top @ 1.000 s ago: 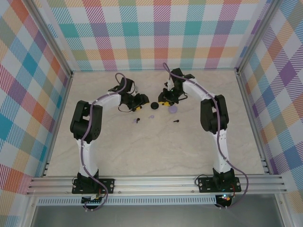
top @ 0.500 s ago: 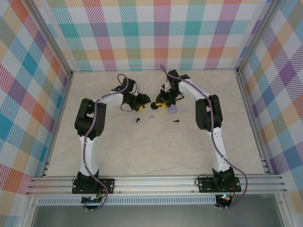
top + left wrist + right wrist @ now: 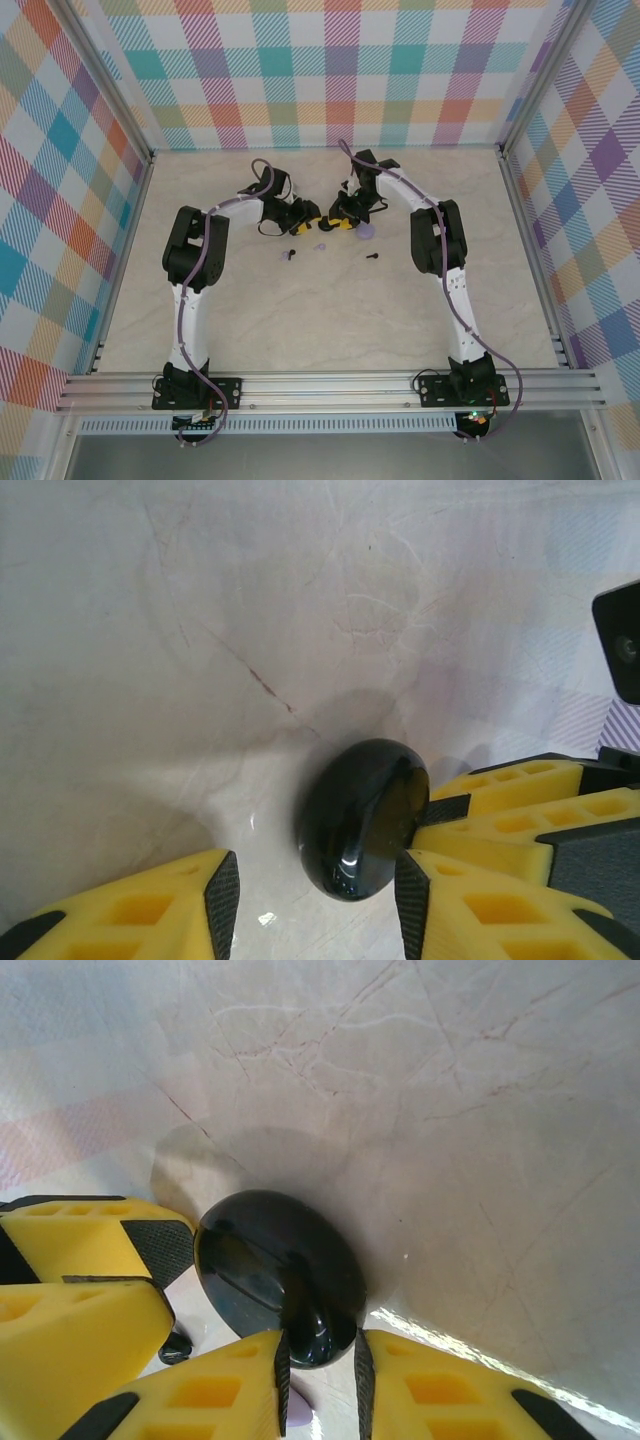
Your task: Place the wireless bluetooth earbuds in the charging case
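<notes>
**Mira:** Where are the earbuds now?

**Jon:** They lie loose on the table (image 3: 300, 320), on the near side of the case. There is a black earbud (image 3: 288, 256), a lilac earbud (image 3: 320, 246), and a second black earbud (image 3: 372, 256) further right. The charging case (image 3: 360, 820) sits just behind them, between the two grippers, and it looks closed.

**Mira:** And the grippers?

**Jon:** The right gripper (image 3: 322, 1380) has its jaws almost together, pinching the rim of the case. The left gripper (image 3: 315, 905) has its jaws apart around the body. One pad (image 3: 412, 905) touches the case and the other is clear of it.

**Mira:** So which step is it?

**Jon:** Probably the robot is securing the case in order to open it. The left gripper should close slowly across the widest part. The right one should keep to the seam, so that the lid can lift while the lower shell does not turn.

**Mira:** Is the case difficult to hold?

**Jon:** Likely yes. It is a hard, glossy black shell, rounded like a pebble, and it may slip out from a sideways squeeze. The fingers are yellow blocks with cut-outs and dark, rubber-like pads, which should help. The table is smooth and pale with a marble pattern and thin reddish veins, so it gives little friction. A lilac round piece (image 3: 366, 232) lies just beside the right gripper. Whether it is a lid or a whole case, he cannot tell.
</notes>
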